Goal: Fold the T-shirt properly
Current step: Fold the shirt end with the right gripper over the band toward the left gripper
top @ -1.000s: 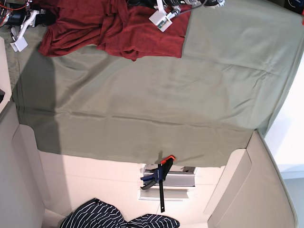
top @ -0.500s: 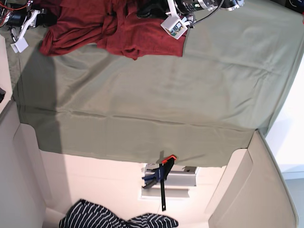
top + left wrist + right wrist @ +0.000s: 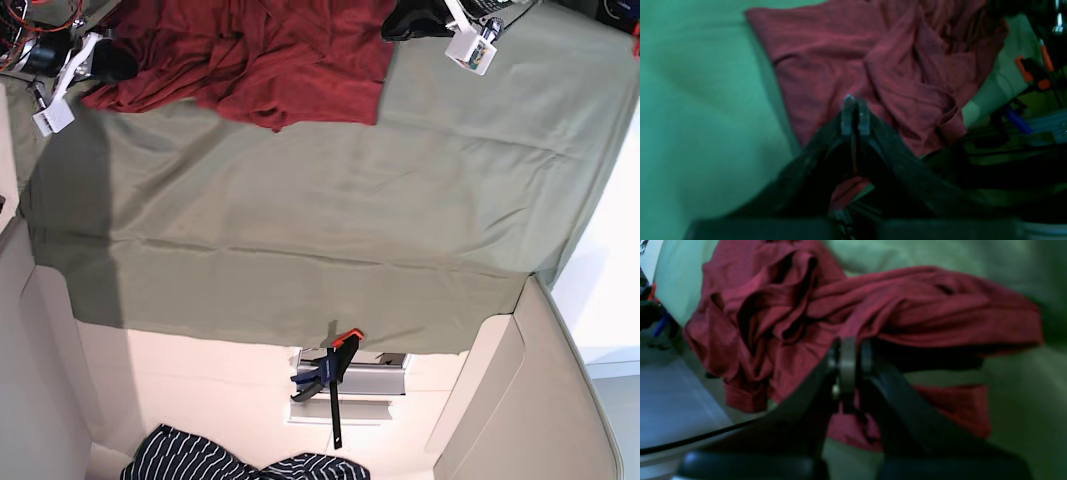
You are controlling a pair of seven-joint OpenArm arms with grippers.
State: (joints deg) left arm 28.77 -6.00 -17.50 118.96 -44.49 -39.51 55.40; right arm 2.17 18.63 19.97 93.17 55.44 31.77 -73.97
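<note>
The T-shirt (image 3: 250,55) lies bunched at the green cloth's (image 3: 350,200) edge. The left gripper (image 3: 853,111) and right gripper (image 3: 848,355) hang over it, jaws together — whether pinching fabric, I cannot tell. Draw opposite corners apart evenly, flattening first.

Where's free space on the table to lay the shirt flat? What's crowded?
Free: the wide green cloth below the red T-shirt, down to the clamp at its lower edge, plus the top-right corner past the left hand in the base view. Crowded: the top edge, where the crumpled shirt lies between it and the right hand.
</note>
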